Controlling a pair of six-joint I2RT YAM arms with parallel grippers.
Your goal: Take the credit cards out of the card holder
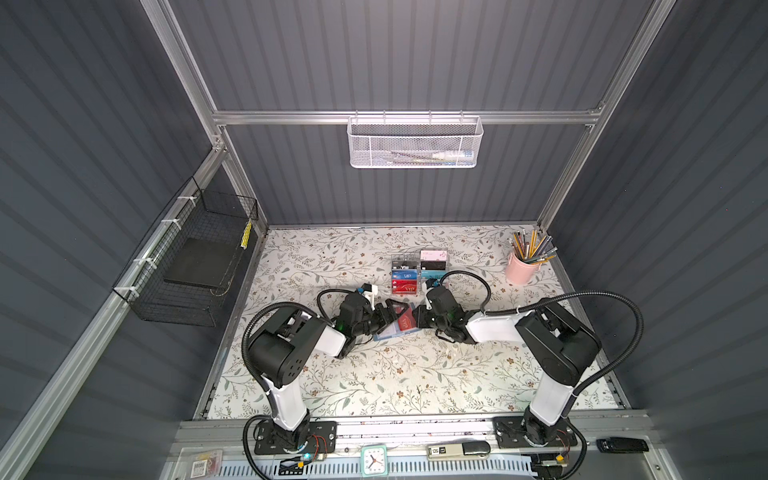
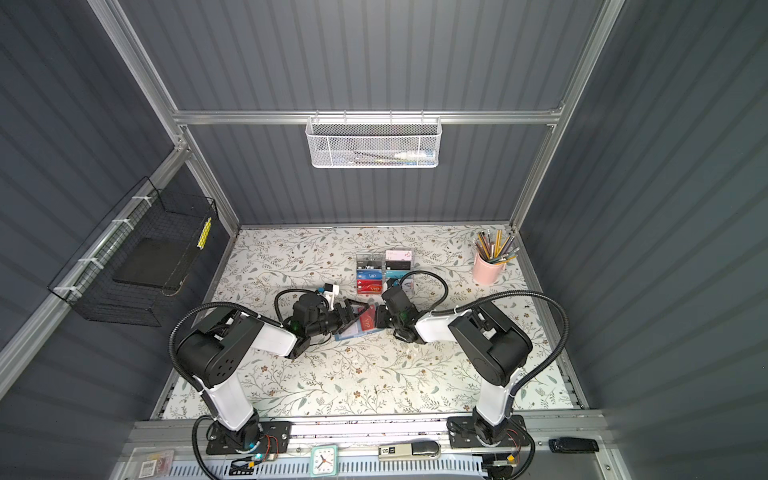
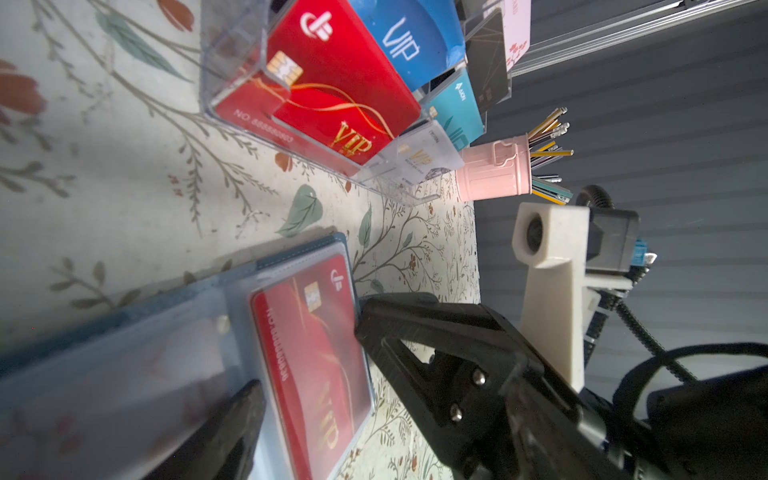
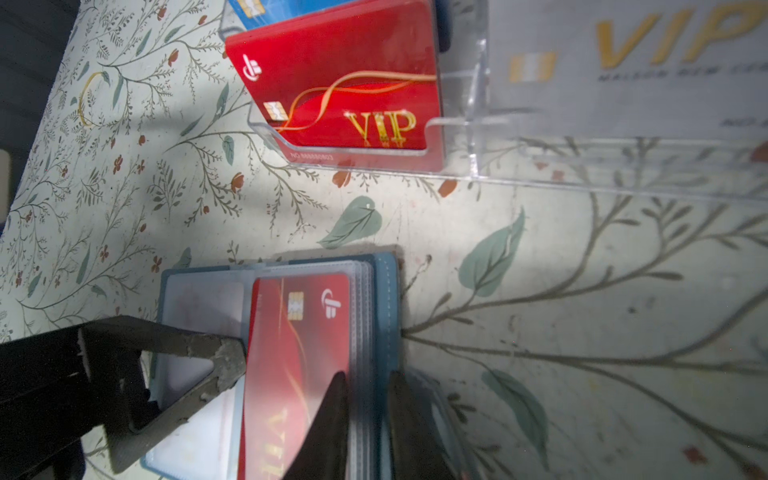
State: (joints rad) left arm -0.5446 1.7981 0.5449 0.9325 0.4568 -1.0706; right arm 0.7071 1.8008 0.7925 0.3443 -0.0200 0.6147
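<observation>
At the left edge of both top views a black wire basket point(image 1: 195, 257) hangs on the side wall, beside the flowered desk point(image 1: 374, 386). Further right, the left pincer point(image 1: 390, 316) reaches to the middle of the frame with its jaws spread wide and nothing between them. In the right wrist view one of its triangular fingers point(image 4: 230, 359) lies on the clear left-hand page, its tip against the edge of the red card point(image 4: 299, 353). The card holder point(image 4: 384, 299) lies open and flat on the desk at the centre of the frame, between the two arms, with the red card face up on its right-hand page. Just right of it, the right pincer point(image 1: 417, 320) is clenched on the card holder's right side: one finger point(image 4: 332, 415) presses on top of the card and sleeves, and the other sits outside the slate-blue cover. Above centre stands a clear rack point(image 1: 419, 272) of cards, and at the upper right of the desk a pink cup point(image 1: 521, 268) of pencils.
</observation>
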